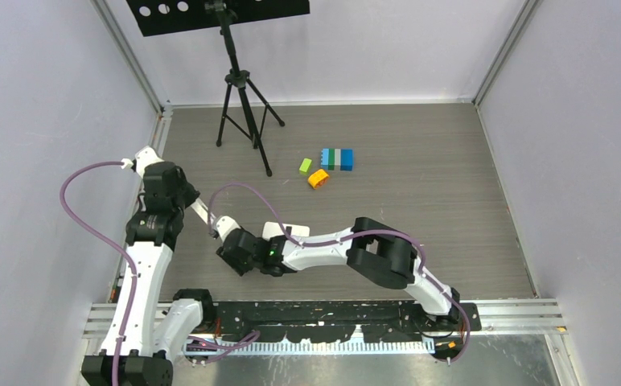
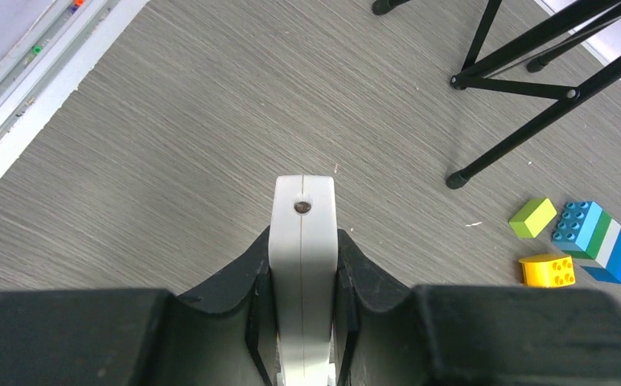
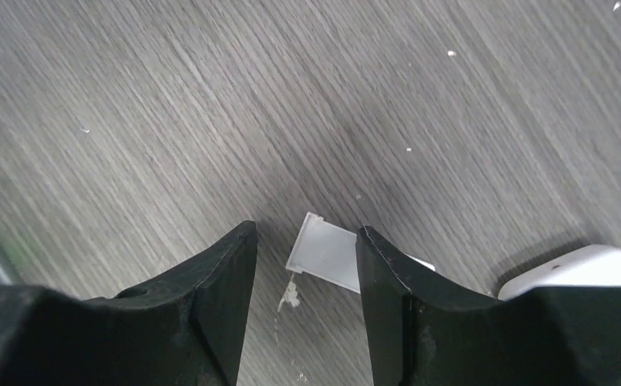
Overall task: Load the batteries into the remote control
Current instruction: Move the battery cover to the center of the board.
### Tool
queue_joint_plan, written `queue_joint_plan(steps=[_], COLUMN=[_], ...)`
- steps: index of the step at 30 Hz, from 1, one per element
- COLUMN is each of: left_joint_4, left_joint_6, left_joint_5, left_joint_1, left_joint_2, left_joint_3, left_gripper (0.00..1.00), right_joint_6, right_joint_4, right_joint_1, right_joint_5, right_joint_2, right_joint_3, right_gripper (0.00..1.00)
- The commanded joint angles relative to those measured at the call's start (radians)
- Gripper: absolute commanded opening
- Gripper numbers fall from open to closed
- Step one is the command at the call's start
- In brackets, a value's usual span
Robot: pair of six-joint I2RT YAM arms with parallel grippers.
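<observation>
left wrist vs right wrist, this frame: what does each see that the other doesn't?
Left wrist only: the left gripper shut on the white remote, held edge-up; a tripod; the toy blocks.
Right wrist only: the right gripper, jaws apart over a small flat pale panel lying on the table; a white rounded object at the frame's right edge.
Both: the grey wood-grain table. No batteries visible in either.

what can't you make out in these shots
batteries: none visible in any view; the left wrist view shows only the edge of the remote clamped in the left claw, so its compartment is hidden
right wrist view: the right claw covers part of the pale flat panel with one finger; its body cuts off a white rounded object
top view: both claws' tips too small and overlapped to read
</observation>
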Motion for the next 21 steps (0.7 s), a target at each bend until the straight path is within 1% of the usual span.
queue_joint_plan(steps=[1,3,6,10,13,15,21], left_joint_4=[0.031,0.035,0.043,0.049,0.052,0.057,0.097], left_joint_6=[0.0,0.0,0.0,0.0,-0.004,-0.009,-0.029], left_joint_5=[0.009,0.016,0.027,0.054,0.077,0.102,0.222], left_joint_1=[0.002,0.002,0.002,0.002,0.002,0.002,0.002], left_joint_2=[-0.004,-0.006,-0.012,-0.011,-0.01,-0.013,0.001], left_joint_3=[0.02,0.017,0.012,0.013,0.016,0.013,-0.008], left_gripper=[0.0,0.0,0.0,0.0,0.0,0.0,0.0], right_joint_6=[-0.118,-0.119,-0.119,-0.107,-0.08,-0.052,0.046], right_joint_4=[-0.011,-0.032,-0.072,-0.153,-0.187,-0.202,-0.249], right_joint_1=[0.013,0.013,0.013,0.013,0.013,0.013,0.008], right_joint_5=[0.116,0.12,0.108,0.099,0.087,0.097,0.116], right_joint_2=[0.044,0.045,0.032,0.011,-0.034,-0.071,-0.193], right_joint_3=[0.058,0.051,0.032,0.007,-0.054,-0.107,-0.27], right_gripper=[0.54,0.49,0.33,0.15,0.12,0.12,0.12])
